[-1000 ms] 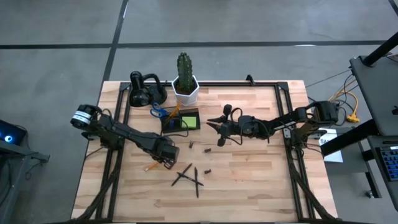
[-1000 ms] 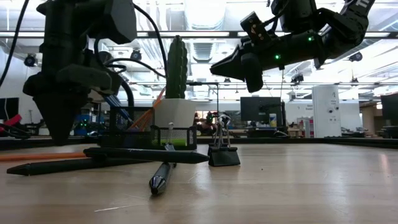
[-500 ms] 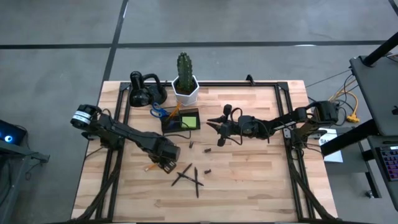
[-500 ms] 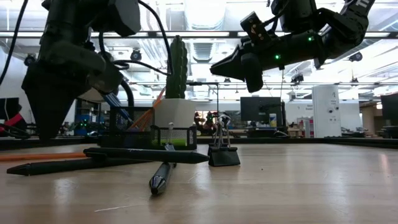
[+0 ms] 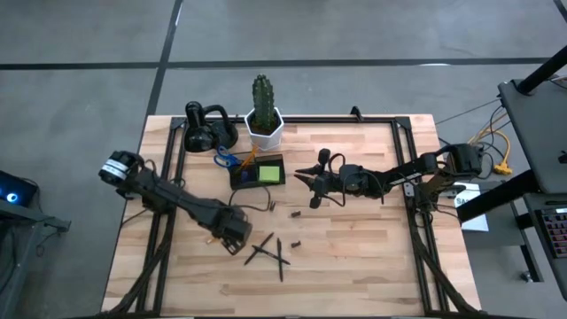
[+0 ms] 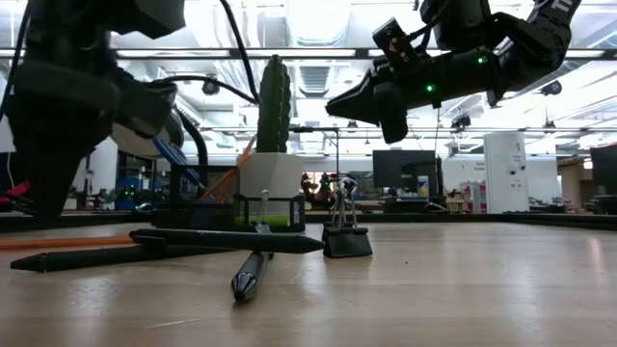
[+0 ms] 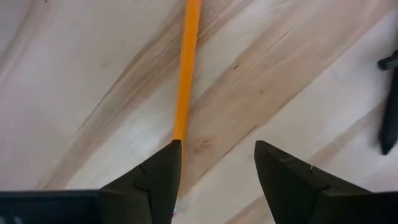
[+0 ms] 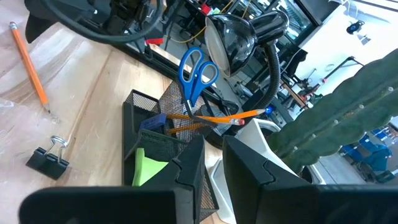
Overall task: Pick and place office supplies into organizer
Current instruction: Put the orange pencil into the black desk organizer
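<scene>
An orange pencil (image 7: 186,68) lies flat on the wood. My left gripper (image 7: 217,146) points down over it, open; the pencil's near end runs under one fingertip (image 7: 168,162). In the high view this gripper (image 5: 232,237) is near the table's middle left, beside three crossed black pens (image 5: 268,252). The dark mesh organizer (image 5: 258,172) holds a green sticky-note pad (image 8: 149,165), blue-handled scissors (image 8: 196,71) and orange pencils (image 8: 217,118). My right gripper (image 5: 308,180) hovers level, right of the organizer, its fingers a narrow gap apart with nothing between them. My left gripper stands over the orange pencil from above. One finger (image 7: 168,162) covers the pencil's end (image 7: 179,134). Whether that finger touches the pencil cannot be told. The pencil lies flat on the table.
A white cactus pot (image 5: 264,124) and a black looped gadget (image 5: 205,128) stand at the far edge behind the organizer. Small binder clips (image 6: 347,236) (image 5: 296,242) lie near the pens. Black frame rails (image 5: 416,204) run along both sides of the table.
My left gripper has opened from shut. It has moved a little toward the table's near edge and now stands over the orange pencil. The pencil, the pens and my right gripper have kept still.
</scene>
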`<state>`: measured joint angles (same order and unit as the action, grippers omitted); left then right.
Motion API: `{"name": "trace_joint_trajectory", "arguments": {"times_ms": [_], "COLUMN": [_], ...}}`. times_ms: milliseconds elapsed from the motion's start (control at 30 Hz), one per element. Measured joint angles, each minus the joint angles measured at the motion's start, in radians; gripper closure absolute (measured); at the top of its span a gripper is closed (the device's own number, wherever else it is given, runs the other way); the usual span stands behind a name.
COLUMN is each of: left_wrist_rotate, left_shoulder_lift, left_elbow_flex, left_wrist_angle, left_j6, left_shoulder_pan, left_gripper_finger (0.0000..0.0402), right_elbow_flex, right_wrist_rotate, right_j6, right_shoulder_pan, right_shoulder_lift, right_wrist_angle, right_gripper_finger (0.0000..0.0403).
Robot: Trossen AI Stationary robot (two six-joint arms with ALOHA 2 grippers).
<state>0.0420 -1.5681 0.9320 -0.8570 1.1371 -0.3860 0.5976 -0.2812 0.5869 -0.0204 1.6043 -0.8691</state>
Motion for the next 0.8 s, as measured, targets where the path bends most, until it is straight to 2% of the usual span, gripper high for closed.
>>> {"name": "trace_joint_trajectory", "arguments": {"times_ms": [133, 433, 800], "left_wrist_rotate": [-0.034, -0.024, -0.018], "left_shoulder_lift": [-0.008, -0.010, -0.013], "left_elbow_flex": [-0.017, -0.073, -0.077], "left_wrist_angle": [0.002, 0.015, 0.011], "left_j6": [-0.024, -0.055, -0.133], "left_shoulder_pan": [-0.020, -0.026, -0.027], "left_gripper_finger": [0.0215, 0.0215, 0.0215], "right_elbow_flex": [0.000, 0.000, 0.000], "right_wrist_rotate": [0.000, 0.000, 0.000], "right_j6": [0.000, 0.000, 0.000], "right_shoulder_pan": [0.000, 0.000, 0.000], "right_shoulder_lift": [0.000, 0.000, 0.000], "right_wrist_angle": [0.000, 0.000, 0.000], "right_gripper_finger": [0.0355, 0.0355, 0.0355]}}
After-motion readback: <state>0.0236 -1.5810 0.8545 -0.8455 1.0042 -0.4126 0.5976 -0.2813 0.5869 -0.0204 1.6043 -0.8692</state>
